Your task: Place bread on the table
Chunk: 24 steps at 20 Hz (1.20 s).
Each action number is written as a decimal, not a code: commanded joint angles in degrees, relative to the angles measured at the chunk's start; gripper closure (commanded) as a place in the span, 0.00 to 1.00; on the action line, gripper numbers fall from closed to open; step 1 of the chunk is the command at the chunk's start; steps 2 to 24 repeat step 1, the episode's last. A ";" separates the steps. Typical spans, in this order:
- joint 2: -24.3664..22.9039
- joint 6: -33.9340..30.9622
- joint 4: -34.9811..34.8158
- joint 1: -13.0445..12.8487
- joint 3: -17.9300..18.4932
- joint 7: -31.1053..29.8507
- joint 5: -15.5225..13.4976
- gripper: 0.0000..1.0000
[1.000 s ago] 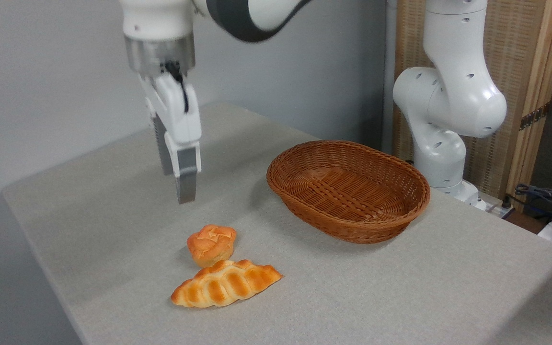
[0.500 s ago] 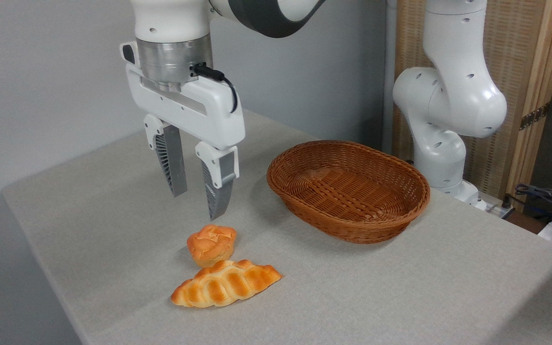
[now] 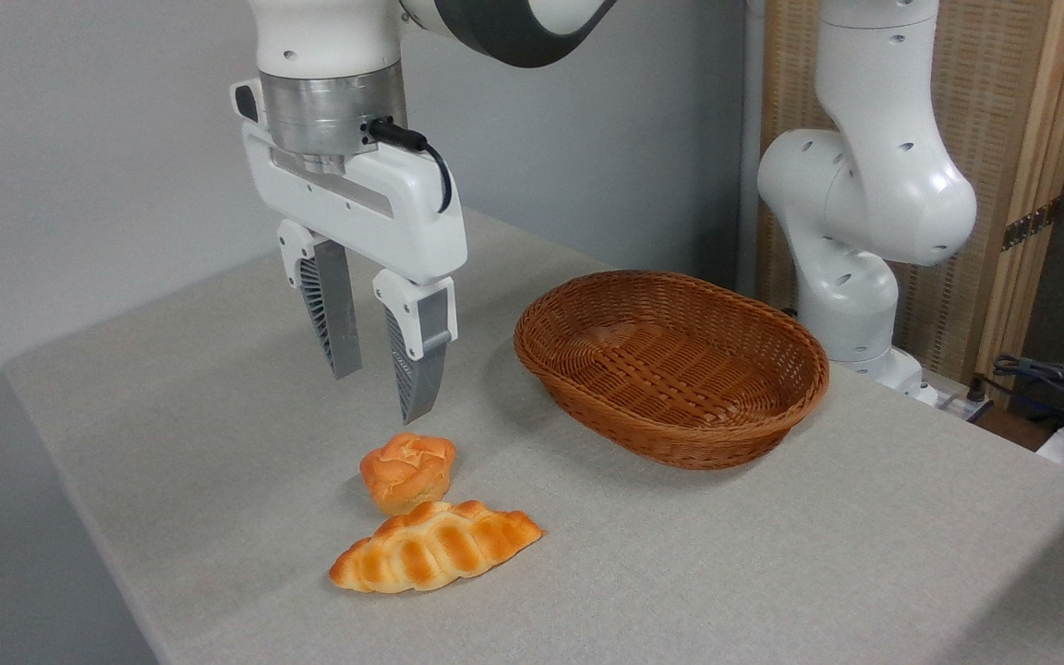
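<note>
Now the gripper (image 3: 382,392) hangs open and empty above the little round bun (image 3: 407,472) on the table (image 3: 772,554).

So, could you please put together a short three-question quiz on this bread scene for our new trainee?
1. True or false: the basket holds a bun.
2. What lies against the small round bun on the table?
A) a braided loaf
B) a spoon
C) a cup
3. Is the gripper open or shut?

Key:
1. False, the basket is empty.
2. A, the braided loaf.
3. Open, above the bun and holding nothing.
</note>
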 commanded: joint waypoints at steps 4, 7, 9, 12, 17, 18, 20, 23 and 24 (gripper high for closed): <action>0.44 -1.25 1.19 -0.36 0.18 1.89 0.76 0.00; 0.44 -1.25 1.19 -0.36 0.18 1.89 0.76 0.00; 0.44 -1.25 1.19 -0.36 0.18 1.89 0.76 0.00; 0.44 -1.25 1.19 -0.36 0.18 1.89 0.76 0.00; 0.44 -1.25 1.19 -0.36 0.18 1.89 0.76 0.00; 0.44 -1.25 1.19 -0.36 0.18 1.89 0.76 0.00; 0.44 -1.25 1.19 -0.36 0.18 1.89 0.76 0.00; 0.44 -1.25 1.19 -0.36 0.18 1.89 0.76 0.00; 0.44 -1.25 1.19 -0.36 0.18 1.89 0.76 0.00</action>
